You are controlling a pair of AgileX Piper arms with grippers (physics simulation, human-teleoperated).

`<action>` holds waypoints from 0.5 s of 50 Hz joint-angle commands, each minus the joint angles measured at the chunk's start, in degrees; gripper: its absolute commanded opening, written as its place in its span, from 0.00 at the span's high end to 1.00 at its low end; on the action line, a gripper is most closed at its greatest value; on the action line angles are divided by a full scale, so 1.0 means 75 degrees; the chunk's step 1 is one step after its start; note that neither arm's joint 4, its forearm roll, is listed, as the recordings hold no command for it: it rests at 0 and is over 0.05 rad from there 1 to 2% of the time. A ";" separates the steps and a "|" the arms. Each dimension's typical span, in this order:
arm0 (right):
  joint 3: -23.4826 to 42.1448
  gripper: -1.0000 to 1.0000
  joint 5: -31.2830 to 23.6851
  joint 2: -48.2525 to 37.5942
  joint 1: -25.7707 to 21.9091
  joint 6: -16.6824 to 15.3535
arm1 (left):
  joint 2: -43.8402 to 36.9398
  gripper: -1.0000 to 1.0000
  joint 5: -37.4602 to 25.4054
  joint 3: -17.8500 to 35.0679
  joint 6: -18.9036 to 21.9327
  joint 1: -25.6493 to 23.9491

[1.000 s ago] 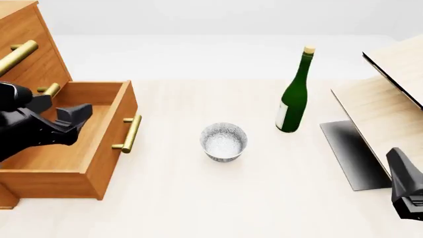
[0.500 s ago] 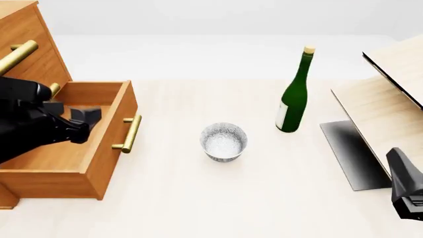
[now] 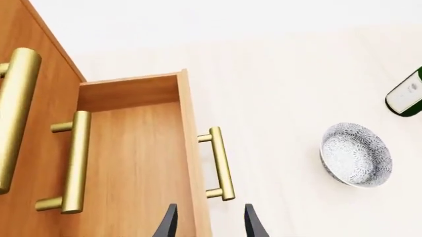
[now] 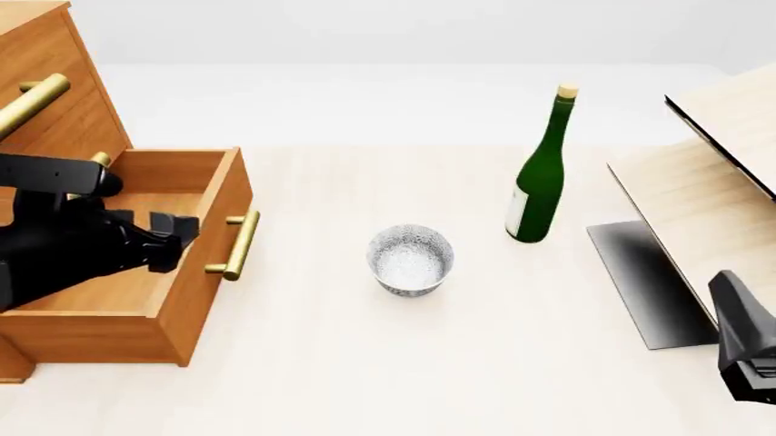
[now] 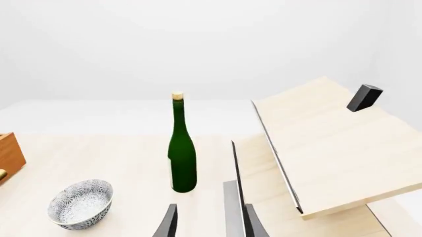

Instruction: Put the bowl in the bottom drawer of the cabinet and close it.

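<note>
Two fingertips of the left gripper (image 3: pixel 205 223) are seen spread apart, holding nothing, above the front wall of the bottom drawer (image 4: pixel 194 263). Over the last second the gripper has been shifted from over the drawer interior toward its front edge and brass handle (image 4: pixel 239 243); the drawer is already pulled out, so a move toward the bowl is judged likely next. Right gripper (image 5: pixel 205 223) is parked apart, fingers parted, empty. The bowl (image 4: pixel 412 260) is noted upright on the table (image 4: pixel 363 363), between drawer and green bottle (image 4: pixel 542 173): small, deep, white with blue-grey speckling.
</note>
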State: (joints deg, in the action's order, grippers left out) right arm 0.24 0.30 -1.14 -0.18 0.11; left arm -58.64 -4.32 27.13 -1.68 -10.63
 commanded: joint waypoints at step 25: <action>-0.0003 0.00 -0.0003 0.0012 0.0005 -0.0002 | -0.0315 0.00 -0.0330 -0.0098 -0.0466 0.0246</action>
State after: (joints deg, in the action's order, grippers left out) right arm 0.24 0.30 -1.14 -0.18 0.11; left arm -64.09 -2.86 26.80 -4.36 -9.84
